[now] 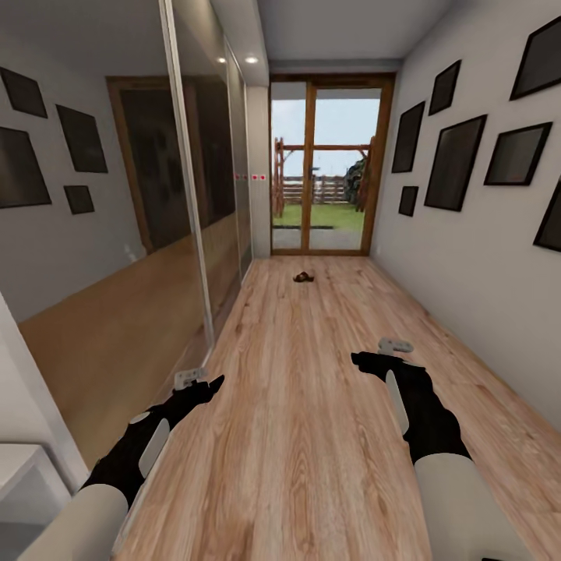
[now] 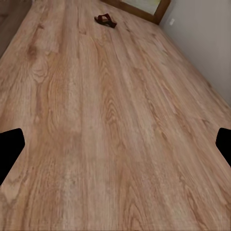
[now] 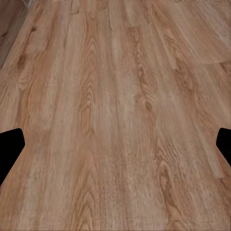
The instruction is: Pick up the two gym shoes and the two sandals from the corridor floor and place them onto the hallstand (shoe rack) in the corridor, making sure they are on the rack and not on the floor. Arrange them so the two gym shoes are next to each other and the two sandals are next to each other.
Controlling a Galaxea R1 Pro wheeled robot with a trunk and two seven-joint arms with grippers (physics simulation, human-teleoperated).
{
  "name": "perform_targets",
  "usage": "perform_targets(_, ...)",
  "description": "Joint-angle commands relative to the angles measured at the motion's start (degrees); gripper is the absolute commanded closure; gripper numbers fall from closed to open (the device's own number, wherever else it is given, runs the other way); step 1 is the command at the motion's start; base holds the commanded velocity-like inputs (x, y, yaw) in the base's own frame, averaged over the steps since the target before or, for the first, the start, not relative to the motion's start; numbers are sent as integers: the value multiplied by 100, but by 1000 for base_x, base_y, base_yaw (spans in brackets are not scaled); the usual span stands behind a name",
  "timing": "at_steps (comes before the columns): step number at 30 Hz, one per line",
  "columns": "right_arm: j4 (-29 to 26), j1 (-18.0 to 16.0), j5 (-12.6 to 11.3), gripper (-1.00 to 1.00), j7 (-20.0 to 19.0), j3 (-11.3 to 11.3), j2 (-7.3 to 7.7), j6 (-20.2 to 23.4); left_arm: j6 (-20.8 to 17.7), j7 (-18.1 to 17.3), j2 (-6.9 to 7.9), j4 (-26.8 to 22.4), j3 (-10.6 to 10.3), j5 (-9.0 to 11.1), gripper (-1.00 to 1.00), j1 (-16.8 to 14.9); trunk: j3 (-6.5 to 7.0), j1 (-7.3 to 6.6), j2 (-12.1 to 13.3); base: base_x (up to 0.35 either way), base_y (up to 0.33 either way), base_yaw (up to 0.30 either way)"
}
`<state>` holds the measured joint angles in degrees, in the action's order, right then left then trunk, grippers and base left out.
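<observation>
A narrow corridor runs ahead in the head view, its light-brown wood-plank corridor floor (image 1: 312, 405) stretching toward a wood-framed glass door (image 1: 331, 164) at twelve o'clock, with a garden and fence beyond it. A tall mirrored wardrobe (image 1: 206, 195) lines the wall at about ten o'clock, and dark picture frames (image 1: 456, 164) hang on the wall at about two o'clock. A corner of a white unit (image 1: 19, 463) sits at about eight o'clock; what it is cannot be told.

The sandals (image 1: 303, 276) lie far down the floor at about twelve o'clock, near the glass door, as a small dark-brown shape; whether it is one or two cannot be told. In the left wrist view they appear again (image 2: 106, 19) on the planks, well apart from the gripper.

The left gripper (image 1: 204, 382) hovers over the floor at about seven o'clock, and the right gripper (image 1: 374, 360) at about five o'clock. Both are empty, with their black fingertips (image 2: 10, 149) (image 3: 10, 149) spread wide at the edges of the wrist views, bare planks between them.
</observation>
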<state>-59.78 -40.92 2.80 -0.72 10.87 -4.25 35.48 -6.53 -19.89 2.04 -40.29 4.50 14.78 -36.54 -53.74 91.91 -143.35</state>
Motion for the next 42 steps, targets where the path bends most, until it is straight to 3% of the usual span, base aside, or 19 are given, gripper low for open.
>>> perform_targets(1,-7,-4,28,-100,-8,12,-6,29,-59,-32,-2,-5,16,60,-100,-2,-6,2,-2,349,0,0)
perform_targets(17,-7,-4,28,-100,-8,12,-6,29,-59,-32,-2,-5,16,60,-100,-2,-6,2,-2,349,0,-9)
perform_targets(35,-7,-3,23,-100,-8,12,-6,29,-59,-31,-2,-5,16,60,-100,-2,-6,2,-2,349,0,-259)
perform_targets(42,-7,-2,27,-100,-8,12,-6,29,-59,-29,-2,0,16,60,-100,-2,-6,2,-2,349,0,-92)
